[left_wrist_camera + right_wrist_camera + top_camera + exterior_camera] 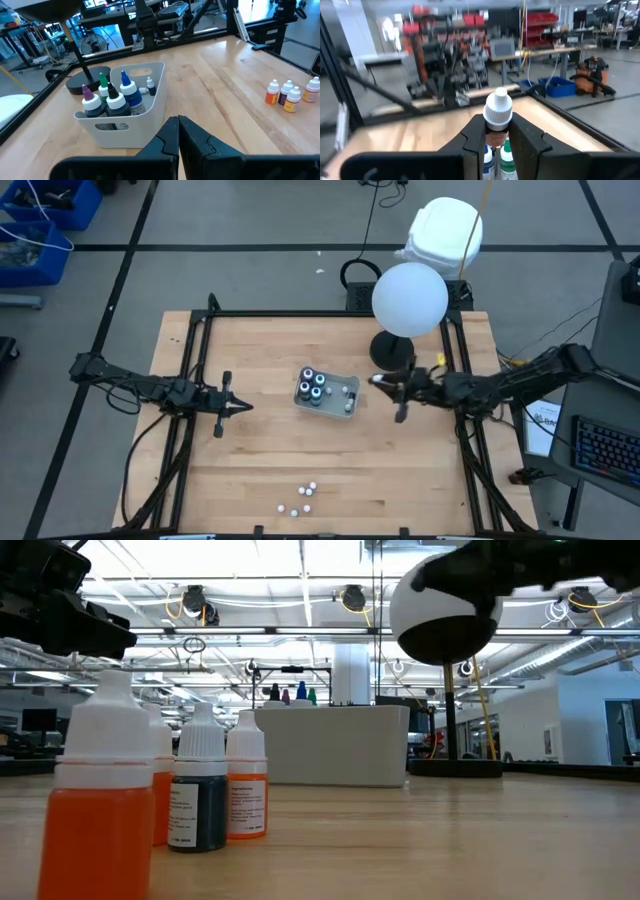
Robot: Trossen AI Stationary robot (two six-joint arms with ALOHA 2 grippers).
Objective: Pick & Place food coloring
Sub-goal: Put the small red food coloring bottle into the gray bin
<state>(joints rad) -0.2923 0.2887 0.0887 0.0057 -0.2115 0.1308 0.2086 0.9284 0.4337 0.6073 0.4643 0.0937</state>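
Observation:
A grey tray (345,406) at the table's middle holds several food coloring bottles (116,100) standing upright with coloured tips. Several small white-capped bottles (300,498) stand near the table's near edge; the low view shows them close up, orange and dark (205,795). My right gripper (378,381) is just right of the tray, shut on a small white-capped bottle (498,112). My left gripper (178,124) is shut and touches nothing, left of the tray (240,406). My right gripper pinches the small bottle's body just under its white cap (496,134) between its two fingers. The fingers come about level from the table's right side. The bottle stands upright with its cap above the fingers; they hide its lower part.
A lamp with a white globe (410,298) and a black base (392,350) stands at the far right, close behind my right gripper. Black frame rails (190,380) run along the table's sides. Bare wood lies between the tray and the near bottles.

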